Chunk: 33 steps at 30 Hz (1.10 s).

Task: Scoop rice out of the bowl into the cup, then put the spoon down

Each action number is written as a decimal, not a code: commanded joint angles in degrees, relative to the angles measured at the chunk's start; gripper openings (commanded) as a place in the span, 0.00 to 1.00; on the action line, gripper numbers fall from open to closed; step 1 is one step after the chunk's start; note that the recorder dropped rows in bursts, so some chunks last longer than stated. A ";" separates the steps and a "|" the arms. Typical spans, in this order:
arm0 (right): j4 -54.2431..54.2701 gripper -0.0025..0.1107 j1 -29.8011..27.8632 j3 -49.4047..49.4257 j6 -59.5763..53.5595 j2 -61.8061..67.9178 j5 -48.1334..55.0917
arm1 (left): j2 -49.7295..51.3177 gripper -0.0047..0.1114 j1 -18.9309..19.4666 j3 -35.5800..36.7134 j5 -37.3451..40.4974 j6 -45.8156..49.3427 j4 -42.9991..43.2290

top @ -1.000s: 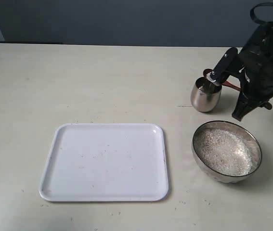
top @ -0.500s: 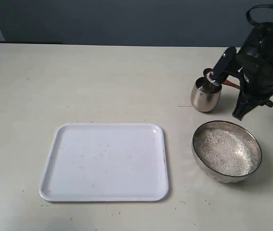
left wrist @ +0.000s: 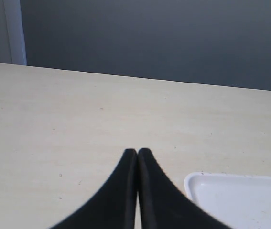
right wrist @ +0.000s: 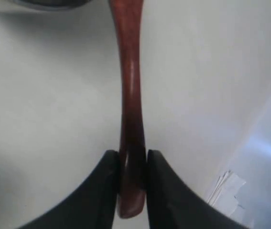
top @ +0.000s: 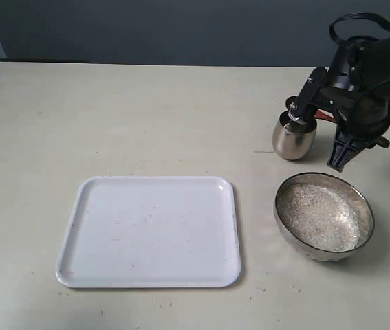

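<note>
The spoon [right wrist: 128, 86] is at the pouring step. Its slim red-brown handle runs straight out from the right pincer [right wrist: 132, 160], and its far end reaches the mouth of the cup [top: 294, 137], which stands just ahead of the pincer's tips. The arm hides the spoon's oval end in the exterior view and the wrist view cuts it off, so I cannot tell whether grains are left on it. The rice [top: 318, 216] lies heaped in the bowl [top: 298, 244], near the pincer and to one side of it, clear of the cup. As I judge it, the next move is either to lift the spoon off the cup's rim without knocking the tumbler and swing it across to the bowl for another load, or, if the cup has enough, to carry it to a bare patch of table [top: 112, 117] and let go. The right pincer stands part closed, its two dark jaws pinching the handle close to its butt end and touching it on both sides. The white tray [top: 146, 230] lies well apart from it. The left pincer [left wrist: 137, 157] is pressed together with nothing between its jaws, above bare table beside the tray's corner.
</note>
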 commanded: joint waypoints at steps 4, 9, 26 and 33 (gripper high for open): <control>-2.25 0.02 0.11 -0.25 1.49 -0.08 1.73 | -0.26 0.04 -0.36 -0.14 -0.74 -0.15 0.15; -2.65 0.02 0.37 -0.25 1.73 -0.08 2.00 | -0.26 0.04 -0.36 -0.14 -0.74 -0.15 0.15; -8.58 0.02 2.67 2.13 7.32 -0.08 3.51 | -0.26 0.04 -0.36 -0.14 -0.74 -0.15 0.15; -9.14 0.02 2.76 2.13 8.71 -0.08 3.91 | -0.26 0.04 -0.36 -0.14 -0.74 -0.15 0.15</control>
